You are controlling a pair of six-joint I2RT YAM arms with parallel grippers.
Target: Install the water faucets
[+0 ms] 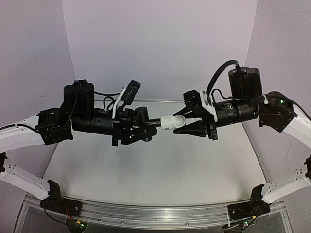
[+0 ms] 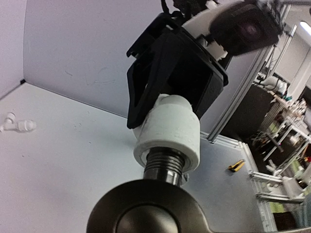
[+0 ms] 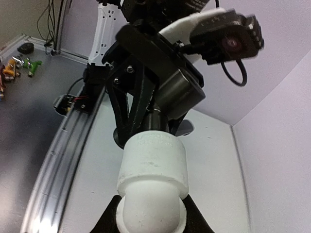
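Both arms hold parts in the air above the white table (image 1: 146,170). My left gripper (image 1: 142,129) is shut on the dark grey faucet (image 1: 154,123). Its round body (image 2: 146,208) fills the bottom of the left wrist view and hides my fingers there. The faucet's threaded end (image 2: 164,162) sits inside a white elbow fitting (image 2: 170,131), also seen from above as the white fitting (image 1: 169,121). My right gripper (image 1: 187,124) is shut on that fitting (image 3: 153,170), with a black finger (image 3: 111,219) on either side of its rounded end.
A small white fitting (image 2: 17,125) lies on the table towards the back right. A yellow and black tool (image 2: 236,166) lies by the table's edge. An aluminium rail (image 1: 155,213) runs along the near edge, and pale purple walls (image 1: 160,43) close in three sides.
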